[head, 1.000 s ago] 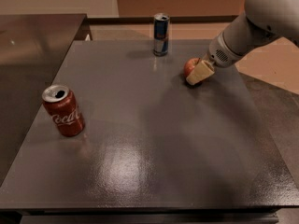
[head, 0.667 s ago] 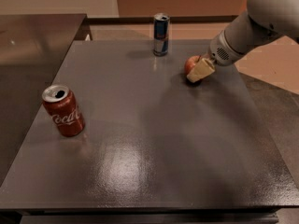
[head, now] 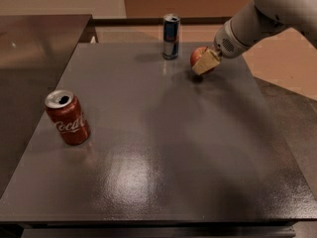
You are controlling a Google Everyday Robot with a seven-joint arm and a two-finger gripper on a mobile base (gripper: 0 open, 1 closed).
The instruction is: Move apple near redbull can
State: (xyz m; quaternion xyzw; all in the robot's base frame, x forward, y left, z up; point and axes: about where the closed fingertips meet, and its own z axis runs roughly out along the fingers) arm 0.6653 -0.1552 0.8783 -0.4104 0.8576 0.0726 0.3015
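Observation:
The red apple (head: 198, 57) is held in my gripper (head: 203, 62) at the far side of the dark table (head: 158, 148), just above the surface, with a tan finger pad (head: 206, 62) across its front. The redbull can (head: 171, 36), tall, slim, blue and silver, stands upright near the far edge, a short way to the left of the apple. My white arm reaches in from the upper right.
A red Coca-Cola can (head: 67, 117) stands upright at the left side of the table. A second dark counter (head: 29, 58) adjoins on the left. Tan floor lies beyond the right edge.
My gripper has carried the apple up and away from the camera, toward the far edge and closer to the redbull can. Both cans have stayed put.

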